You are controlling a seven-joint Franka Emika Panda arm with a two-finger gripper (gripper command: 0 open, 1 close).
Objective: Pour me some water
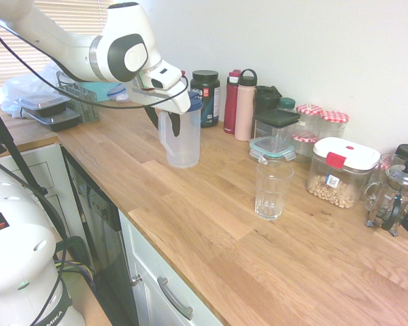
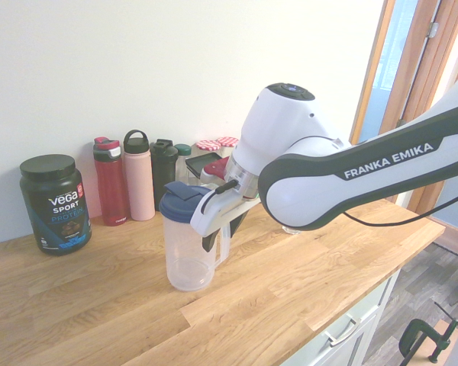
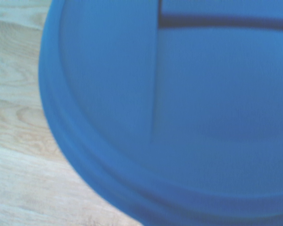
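- Evidently the job is at its early stage, the grasp: the pitcher [image 1: 184,146] stands upright on the table [image 1: 211,265], and nothing is being poured.
- The claw [image 1: 166,130] is at the handle side of the pitcher, pointing down, its two fingers spread apart around the handle [image 2: 224,242]. They look wide rather than clamped, so I judge the grip is still to be made.
- The blue lid [image 2: 182,200] is on the pitcher, and the wrist view is mostly filled with it. Whether its spout is open for pouring, I cannot tell.
- The glass [image 1: 273,190] stands upright on the table, well apart from the pitcher, on the side towards the cereal box [image 1: 340,173]. No water can be made out in it.
- How much water the pitcher holds is hard to tell through its cloudy wall.
- Left to do, as I see it: close on the handle, lift, carry the pitcher to the glass, tilt it so the spout meets the rim, pour, then set it back upright.
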